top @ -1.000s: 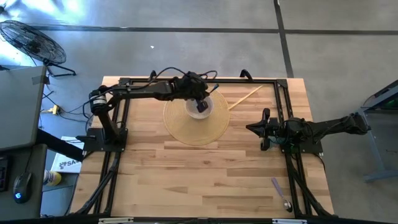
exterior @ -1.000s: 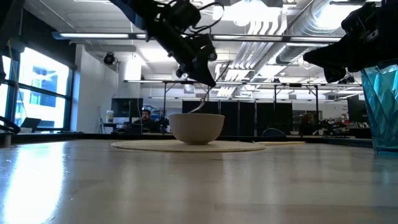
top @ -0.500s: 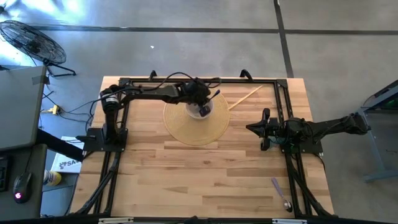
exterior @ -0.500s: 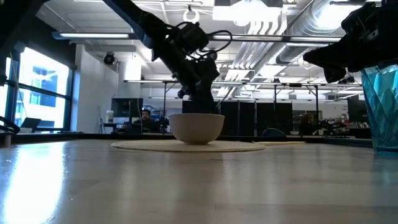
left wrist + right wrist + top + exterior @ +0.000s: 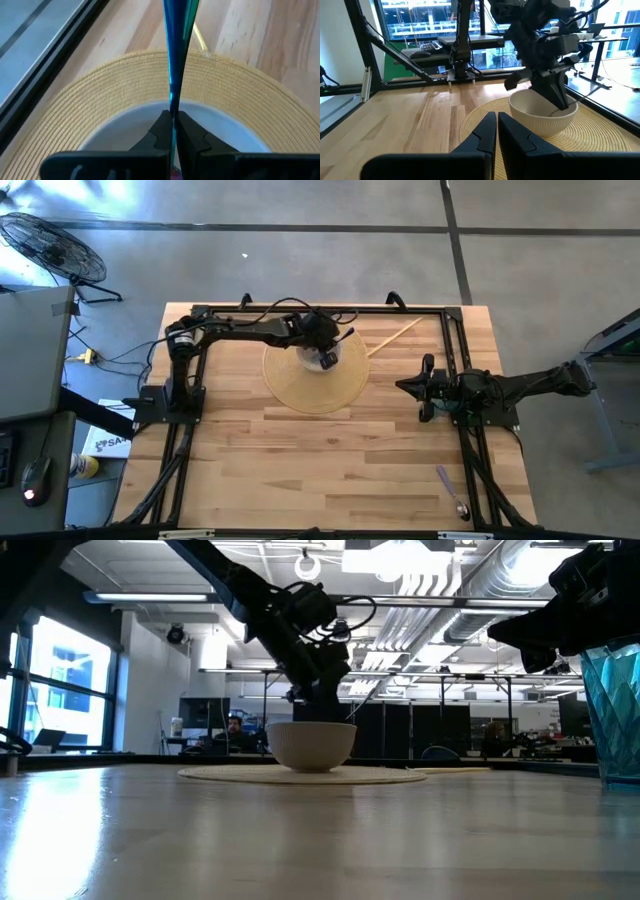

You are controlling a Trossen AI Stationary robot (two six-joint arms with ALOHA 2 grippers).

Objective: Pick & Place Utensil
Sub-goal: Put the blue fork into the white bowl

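One blue metallic utensil (image 5: pixel 172 55) is pinched in my left tool (image 5: pixel 318 700), its end down inside the white bowl (image 5: pixel 311 746) at the high view's upper centre. I should release only once it rests steady there. My right tool (image 5: pixel 428 388), fingers together, waits at centre right.

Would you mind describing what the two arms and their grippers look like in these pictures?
Both arms are dark, nearly black, built of slim jointed segments. The left arm has loose black cables looping over its wrist. The left gripper is blocky and tapers to dark fingers. The right gripper has two dark, wedge-shaped fingers with angular tips.
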